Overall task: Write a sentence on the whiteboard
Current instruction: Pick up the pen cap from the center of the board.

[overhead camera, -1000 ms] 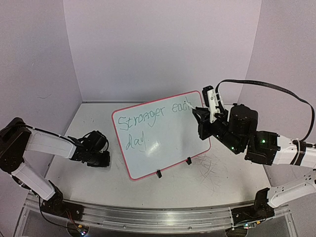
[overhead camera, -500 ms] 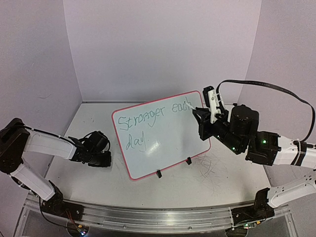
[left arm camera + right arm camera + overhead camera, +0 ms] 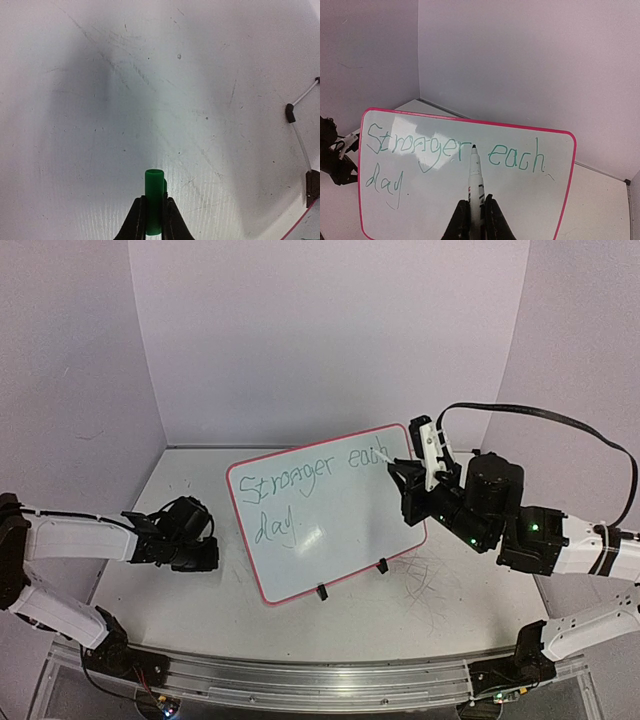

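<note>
Right gripper (image 3: 475, 209) pinches marker (image 3: 474, 175), which points out ahead of the fingers. Whiteboard (image 3: 520, 200) stands just beyond the tip; sentence (image 3: 420, 145) looks complete. Left gripper (image 3: 153, 217) pinches green cap (image 3: 154, 197). Risk: a forward nudge streaks the lettering or tips the board.
</note>
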`<state>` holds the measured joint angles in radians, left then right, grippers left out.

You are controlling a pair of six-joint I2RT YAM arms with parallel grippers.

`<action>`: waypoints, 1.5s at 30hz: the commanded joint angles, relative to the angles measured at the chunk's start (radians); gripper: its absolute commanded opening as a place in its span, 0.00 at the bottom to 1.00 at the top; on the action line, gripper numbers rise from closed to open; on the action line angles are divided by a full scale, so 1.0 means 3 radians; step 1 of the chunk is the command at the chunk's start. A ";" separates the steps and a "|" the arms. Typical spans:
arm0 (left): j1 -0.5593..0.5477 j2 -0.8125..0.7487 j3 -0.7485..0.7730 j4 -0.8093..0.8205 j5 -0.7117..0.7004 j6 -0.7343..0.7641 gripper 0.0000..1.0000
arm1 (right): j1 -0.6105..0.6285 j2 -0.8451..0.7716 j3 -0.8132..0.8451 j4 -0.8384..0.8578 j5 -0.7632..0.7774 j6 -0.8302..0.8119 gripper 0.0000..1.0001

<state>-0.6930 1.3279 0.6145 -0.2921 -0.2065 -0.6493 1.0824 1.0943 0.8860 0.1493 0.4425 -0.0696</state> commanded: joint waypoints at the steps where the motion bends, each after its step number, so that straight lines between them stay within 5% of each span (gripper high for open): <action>1: -0.0006 -0.0226 0.0161 -0.0186 -0.0009 -0.0080 0.03 | 0.0000 0.0059 0.0082 0.0100 -0.0106 0.0038 0.00; 13: -0.0022 0.0371 0.0299 -0.0277 0.0371 0.0118 0.03 | -0.0002 0.0057 0.0039 0.0100 -0.0172 0.0106 0.00; 25: -0.0017 -0.0659 0.0569 -0.1018 0.0194 -0.0256 0.03 | -0.0028 0.0178 0.0138 0.0094 -0.0306 0.0015 0.00; 31: -0.0017 -0.1170 0.0898 -0.1375 0.0235 -0.0285 0.02 | -0.0197 0.0243 0.0303 -0.0050 -0.0767 0.0014 0.00; 39: -0.0017 -0.1702 0.1301 -0.1357 0.0822 0.0332 0.02 | -0.0245 0.0302 0.0495 -0.0197 -0.0998 -0.0087 0.00; 45: -0.0017 -0.1726 0.1224 -0.0884 0.1639 0.0917 0.02 | -0.0264 0.0497 0.0712 -0.0398 -0.1722 -0.0136 0.00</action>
<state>-0.6956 0.7941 0.9722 -0.6613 0.0897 -0.5325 1.0097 1.2046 1.0245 0.0759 0.1038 -0.0909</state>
